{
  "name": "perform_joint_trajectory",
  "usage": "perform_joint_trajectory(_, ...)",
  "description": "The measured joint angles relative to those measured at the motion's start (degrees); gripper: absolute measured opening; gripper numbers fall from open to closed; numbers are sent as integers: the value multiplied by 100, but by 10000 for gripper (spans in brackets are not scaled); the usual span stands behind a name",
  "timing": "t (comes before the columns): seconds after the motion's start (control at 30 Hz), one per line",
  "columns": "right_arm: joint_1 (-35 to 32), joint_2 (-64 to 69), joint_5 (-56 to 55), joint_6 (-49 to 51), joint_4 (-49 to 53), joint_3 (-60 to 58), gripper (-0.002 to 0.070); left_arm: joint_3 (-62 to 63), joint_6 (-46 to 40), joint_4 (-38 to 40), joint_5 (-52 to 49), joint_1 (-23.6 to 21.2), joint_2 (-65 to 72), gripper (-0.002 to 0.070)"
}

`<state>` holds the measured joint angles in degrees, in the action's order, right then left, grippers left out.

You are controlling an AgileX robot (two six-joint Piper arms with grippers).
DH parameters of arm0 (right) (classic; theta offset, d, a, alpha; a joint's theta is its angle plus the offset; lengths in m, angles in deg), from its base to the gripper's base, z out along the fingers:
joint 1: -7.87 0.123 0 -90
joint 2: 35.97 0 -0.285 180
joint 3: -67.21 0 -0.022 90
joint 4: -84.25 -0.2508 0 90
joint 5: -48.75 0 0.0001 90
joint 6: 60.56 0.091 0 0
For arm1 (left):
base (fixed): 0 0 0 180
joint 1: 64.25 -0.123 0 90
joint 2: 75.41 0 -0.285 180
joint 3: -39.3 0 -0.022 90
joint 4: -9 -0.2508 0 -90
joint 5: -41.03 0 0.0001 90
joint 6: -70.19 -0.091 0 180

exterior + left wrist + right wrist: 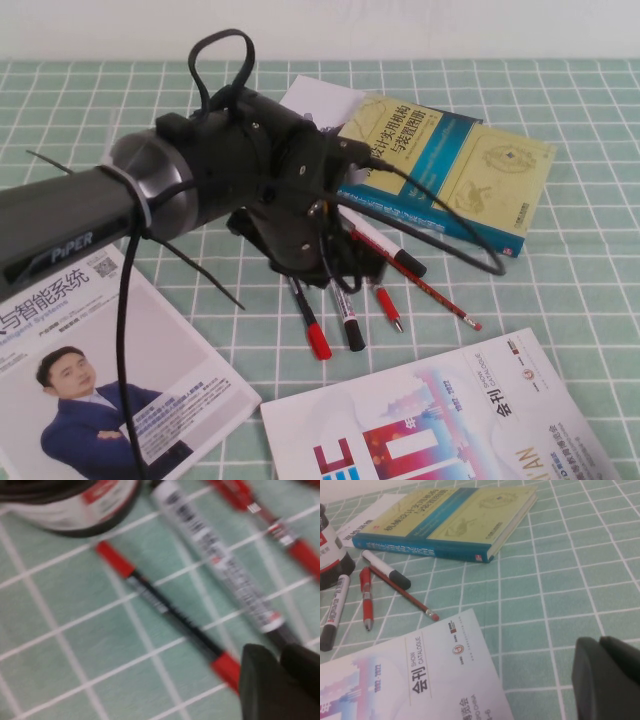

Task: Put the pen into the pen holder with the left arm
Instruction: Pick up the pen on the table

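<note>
Close under my left gripper (280, 680) lies the pen (167, 610), beside the pen holder (75, 505); finger opening unclear. Right gripper (610, 680) sits far from the holder.

Five writing tools lie on the green checked worktop (585, 300) just in front of the one yellow-and-blue hardback book (450, 160):
- one slim black pen with a red cap (310, 325)
- one thicker grey-and-black marker (348, 318)
- one all-red slim pen (385, 305)
- one white marker with a black cap (388, 247)
- one red pencil (430, 295)

One black pen holder with a white-and-red label (330, 545) stands beside the book. Two glossy magazines lie nearer than the book: one with a portrait (100, 370) and one catalogue (430, 420). One white sheet (320, 100) lies under the book.

There are two claws. The left claw (280, 680) is over the pens before the book, and the right claw (607, 675) is well apart from the book.
</note>
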<state>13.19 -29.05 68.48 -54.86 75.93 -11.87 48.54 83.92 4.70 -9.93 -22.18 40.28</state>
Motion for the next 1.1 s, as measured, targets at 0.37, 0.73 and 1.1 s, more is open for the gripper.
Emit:
perform_joint_trajectory(0.37,0,0,0,0,0,0,-19,9,1277,-4,-208,-129,214,321)
perform_joint_trajectory(0.73,0,0,0,0,0,0,-19,297,2426,-58,-90,-178,629,327)
perform_joint_trajectory(1.1,0,0,0,0,-3,0,-19,844,2816,-58,-772,-232,1255,327)
